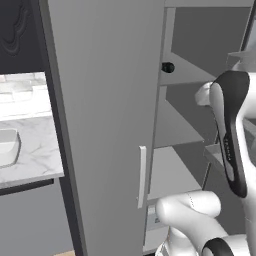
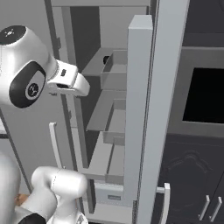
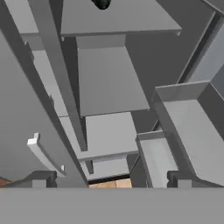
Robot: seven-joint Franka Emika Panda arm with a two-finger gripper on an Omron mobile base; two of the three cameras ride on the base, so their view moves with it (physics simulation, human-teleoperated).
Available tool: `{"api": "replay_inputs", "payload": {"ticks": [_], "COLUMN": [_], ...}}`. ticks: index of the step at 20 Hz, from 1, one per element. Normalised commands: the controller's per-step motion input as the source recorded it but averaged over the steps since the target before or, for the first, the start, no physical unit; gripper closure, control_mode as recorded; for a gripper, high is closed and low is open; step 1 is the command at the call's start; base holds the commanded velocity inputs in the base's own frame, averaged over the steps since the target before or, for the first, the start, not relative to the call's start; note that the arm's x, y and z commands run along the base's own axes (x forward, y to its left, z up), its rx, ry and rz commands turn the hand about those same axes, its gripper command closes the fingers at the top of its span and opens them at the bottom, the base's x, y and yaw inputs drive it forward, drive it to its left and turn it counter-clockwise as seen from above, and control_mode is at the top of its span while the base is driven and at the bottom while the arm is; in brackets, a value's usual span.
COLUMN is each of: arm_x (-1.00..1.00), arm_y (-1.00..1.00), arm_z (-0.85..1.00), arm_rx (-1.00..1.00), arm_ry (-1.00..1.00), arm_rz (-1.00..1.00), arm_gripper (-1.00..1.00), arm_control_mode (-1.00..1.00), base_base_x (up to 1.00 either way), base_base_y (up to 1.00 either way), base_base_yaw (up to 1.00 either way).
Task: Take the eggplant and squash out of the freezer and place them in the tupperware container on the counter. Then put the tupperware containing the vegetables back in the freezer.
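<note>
Left base view: I've got the freezer (image 1: 105, 125) standing open, its door swung out to the right; the pale handle (image 1: 142, 175) is on the closed door beside it. A small dark lump (image 1: 168, 67) sits well back on an upper shelf; I take it for the eggplant, though it's too small to be sure. Off left, the tupperware container (image 1: 9, 145) rests on the counter (image 1: 35, 150).

Right base view: the same dark lump (image 2: 106, 59) shows deep on that upper shelf, behind the door bins (image 2: 114, 72). The door's edge (image 2: 138, 109) stands close on my right, so I'd go in straight, not swinging.

Hand view: gripper (image 3: 111, 180) spread wide, nothing between the fingertips (image 3: 41, 179). The dark lump (image 3: 101, 4) is high up, so I'd raise the hand first, then reach between shelf lips. The squash I can't pick out yet.
</note>
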Motion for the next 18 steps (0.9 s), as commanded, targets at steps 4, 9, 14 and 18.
{"api": "replay_inputs", "payload": {"ticks": [4, 9, 14, 18], "arm_x": [0.57, 0.56, 0.40, 0.38], "arm_y": [-0.05, -0.12, -0.04, -0.01], "arm_z": [0.00, -0.09, -0.21, -0.35], "arm_rx": [0.01, 0.00, 0.00, 0.00], "arm_ry": [0.01, 0.00, -0.05, -0.10], "arm_rz": [0.01, 0.00, 0.02, 0.02], "arm_gripper": [-1.00, -1.00, -1.00, -1.00], "arm_control_mode": [-1.00, -1.00, -1.00, -1.00], "base_base_x": [0.00, 0.00, 0.00, 0.00], "base_base_y": [0.00, 0.00, 0.00, 0.00], "base_base_yaw": [0.00, 0.00, 0.00, 0.00]}}
